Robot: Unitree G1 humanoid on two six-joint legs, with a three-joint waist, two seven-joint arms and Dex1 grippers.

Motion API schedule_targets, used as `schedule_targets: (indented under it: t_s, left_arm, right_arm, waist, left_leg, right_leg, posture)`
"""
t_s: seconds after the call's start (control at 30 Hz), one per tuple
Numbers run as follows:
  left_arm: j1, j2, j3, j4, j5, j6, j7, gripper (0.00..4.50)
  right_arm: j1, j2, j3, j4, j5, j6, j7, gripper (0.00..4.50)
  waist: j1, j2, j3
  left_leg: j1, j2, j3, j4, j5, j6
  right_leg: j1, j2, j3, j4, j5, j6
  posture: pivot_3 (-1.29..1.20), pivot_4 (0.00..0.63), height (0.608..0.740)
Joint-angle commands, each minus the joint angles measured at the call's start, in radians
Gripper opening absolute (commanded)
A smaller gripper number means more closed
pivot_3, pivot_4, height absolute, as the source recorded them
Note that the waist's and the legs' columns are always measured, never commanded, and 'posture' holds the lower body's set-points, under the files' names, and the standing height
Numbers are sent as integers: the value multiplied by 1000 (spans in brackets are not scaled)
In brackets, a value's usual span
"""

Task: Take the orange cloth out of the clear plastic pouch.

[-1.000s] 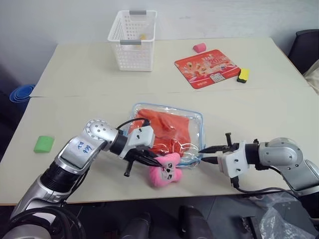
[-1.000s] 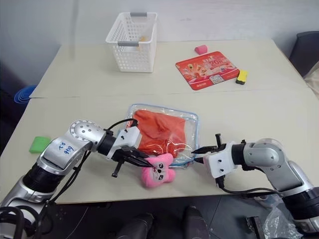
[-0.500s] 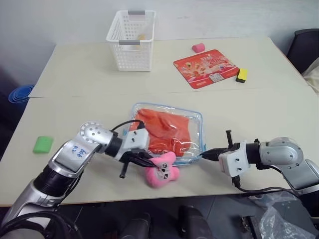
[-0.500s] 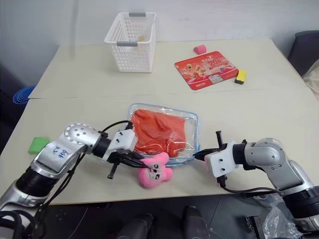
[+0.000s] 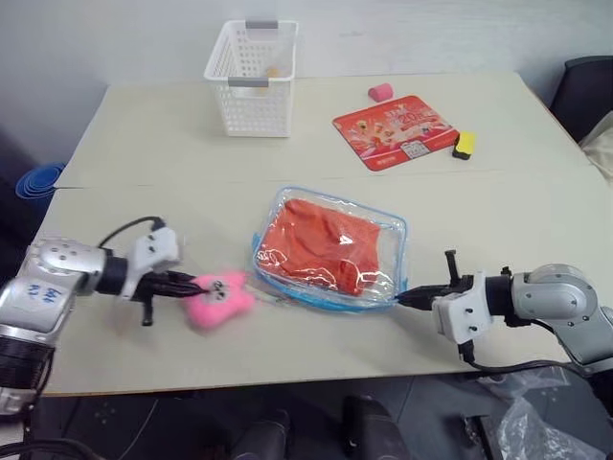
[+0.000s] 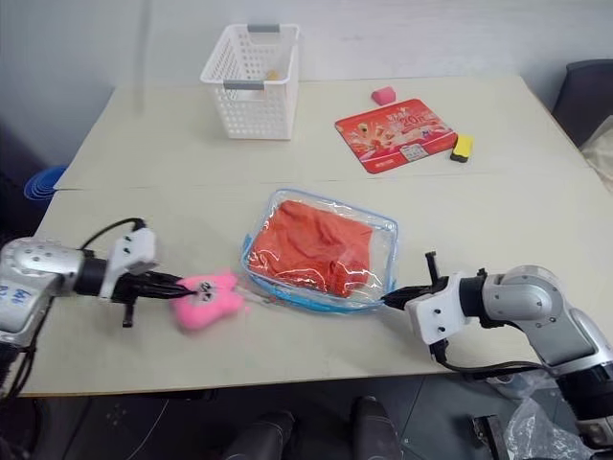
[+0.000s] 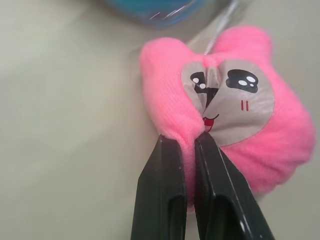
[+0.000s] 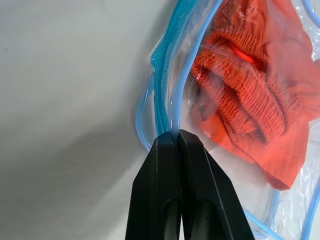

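Clear plastic pouch (image 5: 330, 251) lay on the table (image 5: 172, 144), near its front edge. Orange cloth (image 5: 321, 244) was inside the pouch, bunched and wrinkled.

Right gripper (image 8: 178, 139) sat at the pouch's front right corner, fingers pinched tight on the light blue edging. That grip is plain in the right wrist view.

Left gripper (image 7: 186, 142) was left of the pouch, fingers squeezed together on a fold of the pink plush charm (image 5: 217, 298). Charm lay on the table just left of the pouch's front left corner, and a thin chain ran from it to the pouch.

Behind the pouch: white mesh basket (image 5: 251, 65) to the back left, red printed card (image 5: 397, 128) to the back right. A small pink item (image 5: 379, 92) and a yellow-and-black item (image 5: 465, 144) lay beside the card.
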State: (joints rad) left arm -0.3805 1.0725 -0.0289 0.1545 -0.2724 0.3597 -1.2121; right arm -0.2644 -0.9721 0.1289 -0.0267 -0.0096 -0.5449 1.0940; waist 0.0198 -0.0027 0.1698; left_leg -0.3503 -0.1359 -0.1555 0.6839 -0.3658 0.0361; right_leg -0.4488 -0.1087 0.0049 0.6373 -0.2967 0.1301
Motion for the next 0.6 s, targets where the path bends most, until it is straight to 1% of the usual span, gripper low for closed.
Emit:
schedule_targets:
  t_s: [0.03,0.13,0.23,0.3,0.43,0.5,0.53,0.6]
  left_arm:
    - [-5,71,83,159,42,-57,6,0]
    - [-11,82,113,197,18,-69,-15,0]
    - [-21,87,120,232,42,-96,4,0]
    - [-24,84,131,242,33,-88,3,0]
    - [7,49,138,134,-23,-17,-14,0]
    - [18,23,140,57,-62,48,-7,0]
    - [21,10,144,26,-80,81,-2,303]
    - [34,-5,150,-28,-100,119,-2,912]
  right_arm:
    - [-24,-22,-27,24,15,-59,2,22]
    - [-42,-14,-17,41,27,-80,11,22]
    - [-59,-10,-6,65,19,-106,14,22]
    - [-69,-6,-2,80,22,-113,13,22]
    - [-83,9,12,78,43,-76,15,22]
    - [-85,16,12,70,54,-41,14,453]
    - [-84,16,12,65,63,-26,19,659]
    - [-75,8,9,52,73,-11,29,1304]
  waist:
    - [-5,0,0]
    - [-6,0,0]
    - [-6,0,0]
    - [-7,0,0]
    - [-10,0,0]
    - [-11,0,0]
    - [-10,0,0]
    - [-8,0,0]
  left_leg:
    - [0,0,0,0,0,0]
    - [0,0,0,0,0,0]
    - [0,0,0,0,0,0]
    - [0,0,0,0,0,0]
    - [-1,0,0,0,0,0]
    - [-1,0,0,0,0,0]
    - [-1,0,0,0,0,0]
    - [-1,0,0,0,0,0]
  right_leg:
    - [-1,0,0,0,0,0]
    - [-1,1,0,1,0,0]
    - [-1,0,-1,1,0,0]
    - [-1,1,-1,1,0,0]
    - [-1,0,-1,2,0,0]
    - [-1,0,-1,6,0,0]
    - [-1,0,-1,6,0,0]
    - [-1,0,0,6,0,0]
  posture:
    - [0,150,740]
    - [0,150,740]
    - [0,150,740]
    - [0,150,740]
    - [0,150,740]
    - [0,150,740]
    - [0,150,740]
    - [0,150,740]
